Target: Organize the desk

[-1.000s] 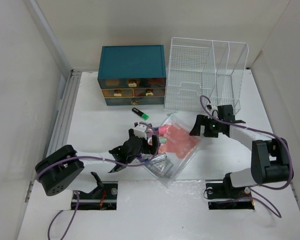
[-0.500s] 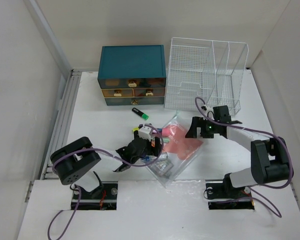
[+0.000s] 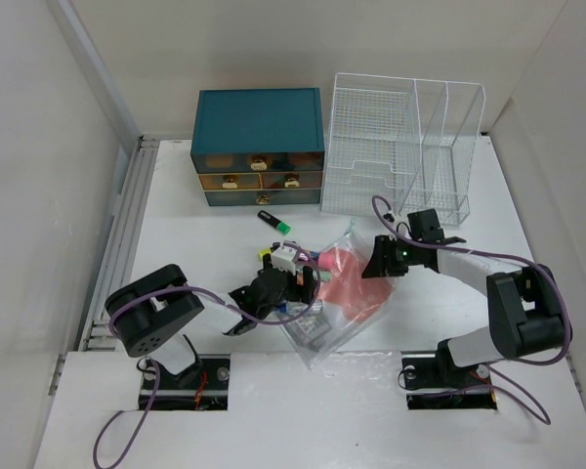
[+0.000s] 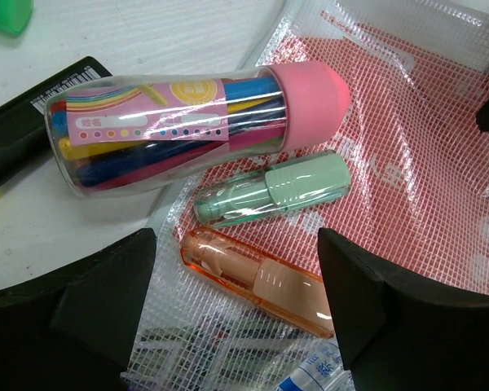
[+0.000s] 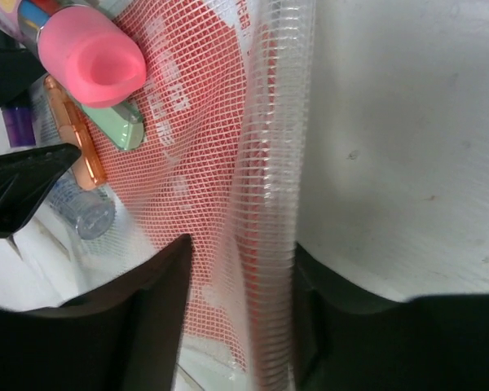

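Observation:
A clear mesh pouch [image 3: 356, 293] with a red sheet inside lies mid-desk [image 3: 195, 234]. On its mouth rest an orange tube [image 4: 261, 281], a mint-green tube [image 4: 273, 191] and a pink-capped marker tube [image 4: 179, 134]. My left gripper [image 4: 238, 248] is open, its fingers either side of the orange tube with gaps showing. My right gripper [image 5: 243, 269] straddles the pouch's [image 5: 204, 138] bunched edge, its jaws half-closed and a gap left between them. From above, the left gripper [image 3: 298, 285] and right gripper [image 3: 376, 262] face each other across the pouch.
A teal drawer chest [image 3: 259, 137] and a white wire rack [image 3: 400, 137] stand at the back. A black highlighter with a green cap [image 3: 273, 222] lies in front of the chest. Another black marker [image 4: 33, 90] lies beside the marker tube. Grooved rails [image 3: 127, 215] run along the left.
My right gripper slid left onto the pouch's edge and narrowed its jaws. The left gripper's jaws narrowed over the orange tube. The pouch bunched and shifted left.

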### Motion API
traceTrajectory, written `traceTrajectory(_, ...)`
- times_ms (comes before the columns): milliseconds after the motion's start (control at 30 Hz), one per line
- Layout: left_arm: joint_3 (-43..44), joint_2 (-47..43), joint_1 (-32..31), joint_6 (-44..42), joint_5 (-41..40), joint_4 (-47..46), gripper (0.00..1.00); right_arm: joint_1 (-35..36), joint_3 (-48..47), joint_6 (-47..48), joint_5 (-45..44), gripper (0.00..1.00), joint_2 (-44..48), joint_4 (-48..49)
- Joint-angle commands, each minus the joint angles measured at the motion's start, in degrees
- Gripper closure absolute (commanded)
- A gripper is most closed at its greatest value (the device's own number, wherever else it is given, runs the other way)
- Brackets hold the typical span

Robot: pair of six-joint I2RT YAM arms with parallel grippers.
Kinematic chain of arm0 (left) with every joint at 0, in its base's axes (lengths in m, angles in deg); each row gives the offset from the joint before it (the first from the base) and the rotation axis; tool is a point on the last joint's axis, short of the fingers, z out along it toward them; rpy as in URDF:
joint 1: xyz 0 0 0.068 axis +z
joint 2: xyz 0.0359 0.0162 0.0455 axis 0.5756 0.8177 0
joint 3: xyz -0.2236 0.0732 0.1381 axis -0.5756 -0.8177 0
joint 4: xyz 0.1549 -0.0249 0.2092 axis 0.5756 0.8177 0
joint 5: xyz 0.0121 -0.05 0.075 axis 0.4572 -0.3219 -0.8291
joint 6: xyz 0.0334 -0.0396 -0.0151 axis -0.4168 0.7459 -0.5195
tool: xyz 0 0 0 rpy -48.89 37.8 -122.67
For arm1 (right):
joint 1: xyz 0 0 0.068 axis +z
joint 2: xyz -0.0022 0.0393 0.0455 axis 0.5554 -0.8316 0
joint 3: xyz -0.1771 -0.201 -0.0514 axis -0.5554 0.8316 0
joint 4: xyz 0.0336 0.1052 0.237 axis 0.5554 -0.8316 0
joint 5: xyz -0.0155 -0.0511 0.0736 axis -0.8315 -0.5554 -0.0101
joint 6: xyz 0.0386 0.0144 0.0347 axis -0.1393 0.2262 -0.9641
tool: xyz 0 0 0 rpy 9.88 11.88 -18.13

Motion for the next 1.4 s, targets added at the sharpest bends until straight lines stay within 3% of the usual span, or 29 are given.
traceTrajectory(0, 1.0, 2.3, -0.9, 2.3, 5.3, 1.5, 0.23, 3.0, 0.3, -1.2, 9.1, 0.52, -0.2, 1.5)
traceTrajectory(200, 2.0, 3.6, -0.9, 2.3, 5.3, 0.4, 0.23, 3.0, -0.2, -1.2, 10.9, 0.76, 0.3, 2.1)
traceTrajectory(333, 2.0, 4.2, -0.9, 2.3, 5.3, -0.2, 0.23, 3.0, -1.8, 0.2, 11.4, 1.0, 0.3, 1.3)
traceTrajectory(467, 2.0, 3.7, -0.9, 2.3, 5.3, -0.2, 0.22, 3.0, -7.1, 3.6, 9.5, 1.0, 0.9, -4.0)
traceTrajectory(800, 4.4, 1.8, -0.9, 0.2, 5.3, 2.0, 0.16, 1.2, -16.9, 7.5, -7.3, 1.0, 10.2, -15.0)
traceTrajectory(1100, 4.9, 0.1, 1.8, -2.8, 6.5, 3.6, 0.16, 1.2, -24.9, 11.4, -18.8, 1.0, 16.5, -16.3)
traceTrajectory(1367, 7.0, 1.3, 2.9, -5.3, 7.7, 5.3, 0.16, 1.2, -30.5, 12.6, -21.2, 1.0, 16.5, -17.0)
